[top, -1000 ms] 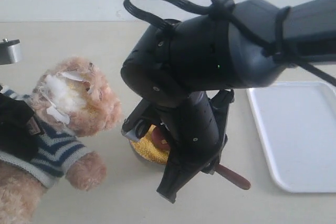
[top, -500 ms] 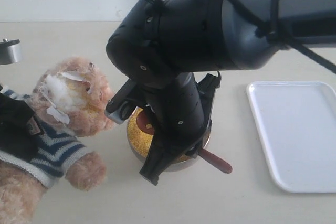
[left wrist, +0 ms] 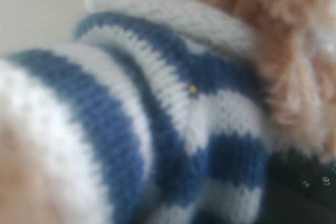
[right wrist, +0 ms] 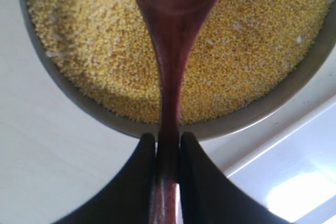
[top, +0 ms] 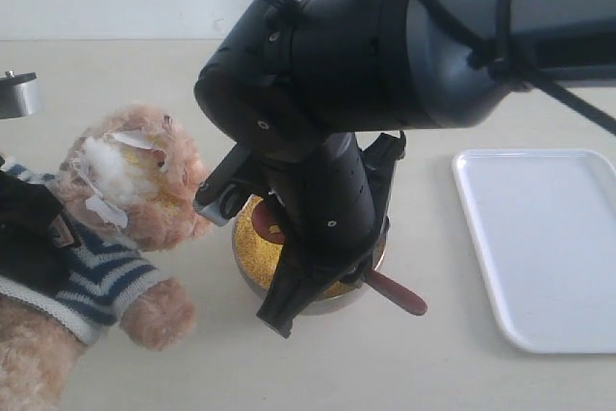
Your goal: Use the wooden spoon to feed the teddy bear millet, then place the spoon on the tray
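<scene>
Far left: bear [top: 125,190] slumped on the table [top: 423,363], left pincer [top: 24,228] dark against its striped shirt. Left wrist view gives only blurred knit, so cannot tell its grip.

Centre: the arm hides the right pincer [right wrist: 168,140] in the exterior view. The wrist view shows it clamped on the spoon [right wrist: 170,51] handle, spoon bowl over the millet [right wrist: 94,51].

Right: tray [top: 549,247], apart from the spoon.
</scene>
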Tool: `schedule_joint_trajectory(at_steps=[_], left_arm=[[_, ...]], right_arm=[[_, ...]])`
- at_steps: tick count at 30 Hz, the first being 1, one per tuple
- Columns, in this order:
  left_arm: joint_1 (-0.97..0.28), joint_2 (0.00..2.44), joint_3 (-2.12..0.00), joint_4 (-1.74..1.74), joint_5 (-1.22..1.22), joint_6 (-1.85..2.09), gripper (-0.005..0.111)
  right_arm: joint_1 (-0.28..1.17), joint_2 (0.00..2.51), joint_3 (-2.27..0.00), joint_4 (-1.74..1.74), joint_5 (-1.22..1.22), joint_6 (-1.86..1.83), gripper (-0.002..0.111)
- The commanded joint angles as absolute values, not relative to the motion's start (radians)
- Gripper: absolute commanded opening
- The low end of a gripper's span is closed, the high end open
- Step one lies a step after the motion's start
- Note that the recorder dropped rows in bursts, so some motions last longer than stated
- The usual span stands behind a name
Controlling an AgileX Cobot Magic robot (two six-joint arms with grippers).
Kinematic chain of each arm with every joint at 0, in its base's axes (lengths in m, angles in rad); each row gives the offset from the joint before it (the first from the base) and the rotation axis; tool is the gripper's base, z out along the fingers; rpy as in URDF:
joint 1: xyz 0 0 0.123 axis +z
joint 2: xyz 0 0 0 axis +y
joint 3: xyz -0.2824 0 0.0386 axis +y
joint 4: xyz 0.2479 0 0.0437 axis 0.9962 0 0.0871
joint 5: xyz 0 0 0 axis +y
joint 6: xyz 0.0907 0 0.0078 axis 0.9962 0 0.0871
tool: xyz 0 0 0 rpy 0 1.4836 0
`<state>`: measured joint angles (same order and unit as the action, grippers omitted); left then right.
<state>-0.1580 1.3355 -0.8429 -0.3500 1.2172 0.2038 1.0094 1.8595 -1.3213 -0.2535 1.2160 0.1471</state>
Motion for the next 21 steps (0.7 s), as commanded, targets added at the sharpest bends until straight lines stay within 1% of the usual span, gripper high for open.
schedule_joint_trajectory(at_steps=[1,21], left_arm=[[-0.162,1.327,-0.850,-0.355,1.221,0.198,0.004],[-0.162,1.327,-0.850,-0.355,1.221,0.198,0.004]], right_arm=[[1.012,1.859,-1.327,-0.260,1.221,0.158,0.000],[1.012,1.859,-1.327,-0.225,1.221,0.170,0.000]])
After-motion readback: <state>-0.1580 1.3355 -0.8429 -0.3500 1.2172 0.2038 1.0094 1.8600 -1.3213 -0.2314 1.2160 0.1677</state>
